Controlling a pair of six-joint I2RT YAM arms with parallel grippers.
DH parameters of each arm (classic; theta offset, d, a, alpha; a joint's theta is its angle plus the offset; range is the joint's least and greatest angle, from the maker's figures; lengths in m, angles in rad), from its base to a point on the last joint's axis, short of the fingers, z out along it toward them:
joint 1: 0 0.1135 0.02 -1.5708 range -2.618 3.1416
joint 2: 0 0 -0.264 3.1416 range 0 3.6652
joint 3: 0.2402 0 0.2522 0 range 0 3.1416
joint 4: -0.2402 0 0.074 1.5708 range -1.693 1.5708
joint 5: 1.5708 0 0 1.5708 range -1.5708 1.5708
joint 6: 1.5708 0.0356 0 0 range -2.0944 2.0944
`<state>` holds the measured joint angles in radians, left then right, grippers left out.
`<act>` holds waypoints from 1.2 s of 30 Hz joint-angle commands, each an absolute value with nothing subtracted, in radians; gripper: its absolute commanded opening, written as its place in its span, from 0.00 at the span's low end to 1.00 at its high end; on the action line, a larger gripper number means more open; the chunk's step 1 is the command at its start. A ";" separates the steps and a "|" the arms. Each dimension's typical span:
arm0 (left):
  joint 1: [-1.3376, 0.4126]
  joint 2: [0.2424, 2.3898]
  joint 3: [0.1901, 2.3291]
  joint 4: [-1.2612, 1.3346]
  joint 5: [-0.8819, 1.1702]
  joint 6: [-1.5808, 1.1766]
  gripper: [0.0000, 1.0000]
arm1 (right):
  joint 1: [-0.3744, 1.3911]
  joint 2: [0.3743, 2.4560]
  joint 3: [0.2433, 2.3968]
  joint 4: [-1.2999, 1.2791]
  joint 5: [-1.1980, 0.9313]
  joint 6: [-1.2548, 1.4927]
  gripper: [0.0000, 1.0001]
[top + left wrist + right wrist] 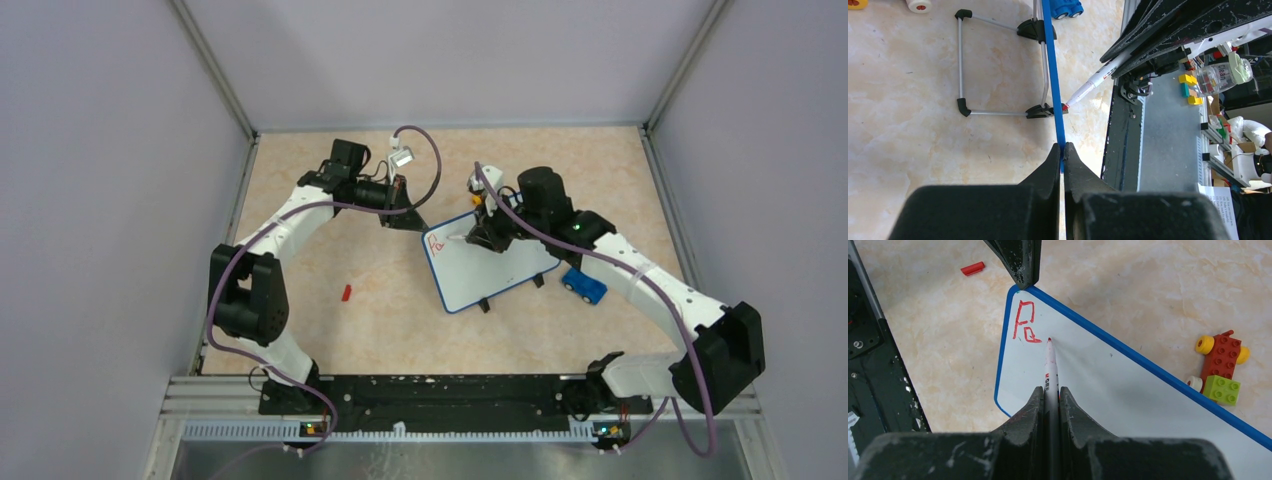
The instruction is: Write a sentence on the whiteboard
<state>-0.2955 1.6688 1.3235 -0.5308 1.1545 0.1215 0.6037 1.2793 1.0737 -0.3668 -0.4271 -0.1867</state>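
The whiteboard (487, 266) stands tilted on black feet at mid-table; its blue rim shows edge-on in the left wrist view (1054, 90). My left gripper (410, 222) is shut on the board's top-left corner rim (1062, 152). My right gripper (487, 238) is shut on a white marker (1050, 371), its red tip touching the board (1128, 395) just right of the red letters. The sentence (1025, 323) is only two red letters, about "Pa", at the board's top-left corner (435, 241).
A red marker cap (346, 292) lies left of the board. A blue toy car (584, 286) sits at its right. A brick toy with yellow wheels (1222, 357) lies behind the board. The arms' base rail (440, 395) runs along the near edge.
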 commanded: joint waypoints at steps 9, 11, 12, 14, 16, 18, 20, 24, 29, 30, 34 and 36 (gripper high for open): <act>-0.304 1.630 1.316 -0.523 1.167 0.122 0.00 | 0.611 1.314 1.124 -0.329 -0.409 -0.178 0.00; -0.304 1.631 1.315 -0.524 1.168 0.122 0.00 | 0.621 1.322 1.129 -0.326 -0.408 -0.179 0.00; -0.304 1.629 1.316 -0.523 1.167 0.122 0.00 | 0.627 1.324 1.130 -0.325 -0.408 -0.179 0.00; -0.304 1.629 1.316 -0.524 1.168 0.122 0.00 | 0.636 1.329 1.135 -0.322 -0.404 -0.181 0.00; -0.305 1.628 1.314 -0.524 1.167 0.124 0.00 | 0.641 1.334 1.138 -0.324 -0.404 -0.184 0.00; -0.304 1.628 1.315 -0.524 1.167 0.124 0.00 | 0.644 1.336 1.138 -0.329 -0.402 -0.189 0.00; -0.304 1.629 1.317 -0.524 1.169 0.124 0.00 | 0.644 1.335 1.131 -0.337 -0.396 -0.195 0.00; -0.304 1.630 1.316 -0.523 1.168 0.123 0.00 | 0.643 1.313 1.104 -0.347 -0.373 -0.204 0.00; -0.304 1.630 1.317 -0.523 1.169 0.120 0.00 | 0.611 1.281 1.090 -0.357 -0.369 -0.201 0.00; -0.304 1.630 1.319 -0.523 1.168 0.120 0.00 | 0.605 1.277 1.088 -0.360 -0.370 -0.202 0.00; -0.305 1.632 1.320 -0.523 1.167 0.121 0.00 | 0.603 1.275 1.076 -0.372 -0.376 -0.209 0.00; -0.305 1.631 1.320 -0.526 1.164 0.124 0.00 | 0.603 1.272 1.063 -0.377 -0.379 -0.216 0.00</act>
